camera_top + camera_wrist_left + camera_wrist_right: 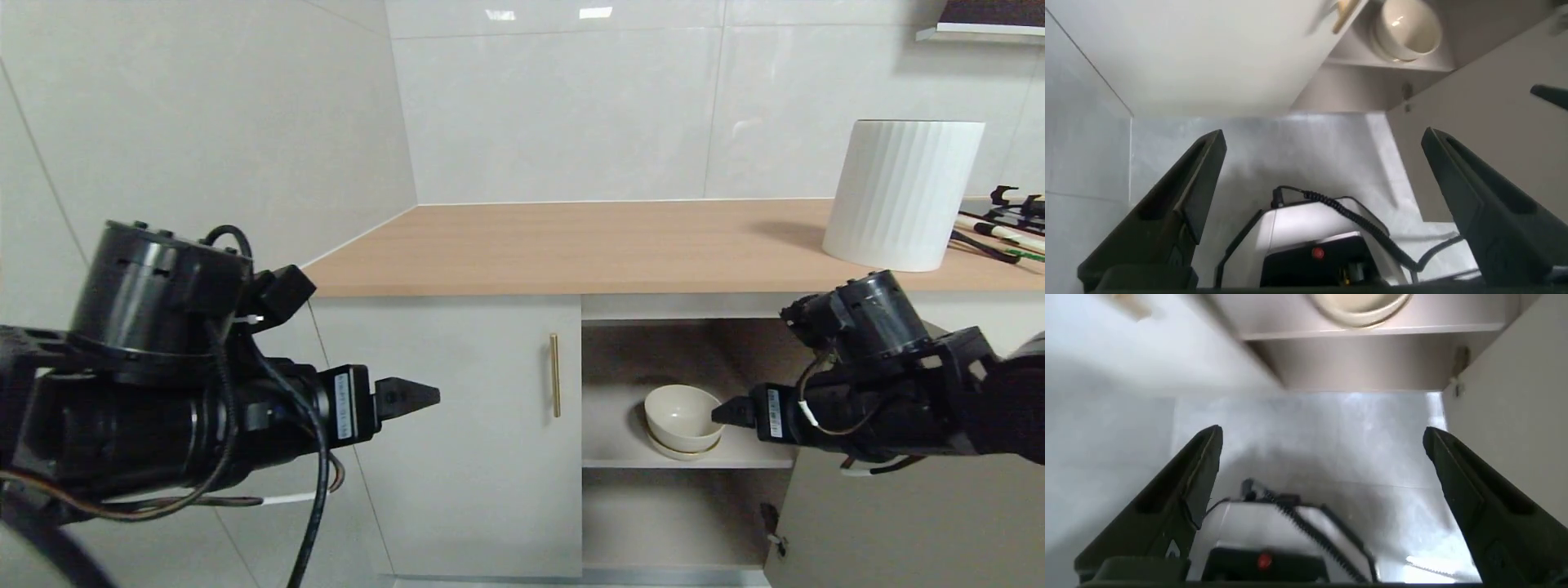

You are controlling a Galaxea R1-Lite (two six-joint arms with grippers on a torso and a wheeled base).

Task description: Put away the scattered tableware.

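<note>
Bowl (682,415) on the cabinet shelf (608,447), right gripper (729,412) just beside it.
Head view: the bowl sits on a plate (684,452), just left of the right gripper, the farther arm; left gripper (406,398) hangs before the shut door (465,433). Left wrist view: fingers (1200,175) spread, empty, bowl (1407,28) well apart. Right wrist view: fingers (1200,469) spread, empty, bowl (1360,304) near.

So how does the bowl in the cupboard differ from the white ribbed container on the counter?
The bowl is low, smooth and cream, resting on a plate on the cupboard shelf; the ribbed container is tall, white and stands on the counter. Both stand upright.
</note>
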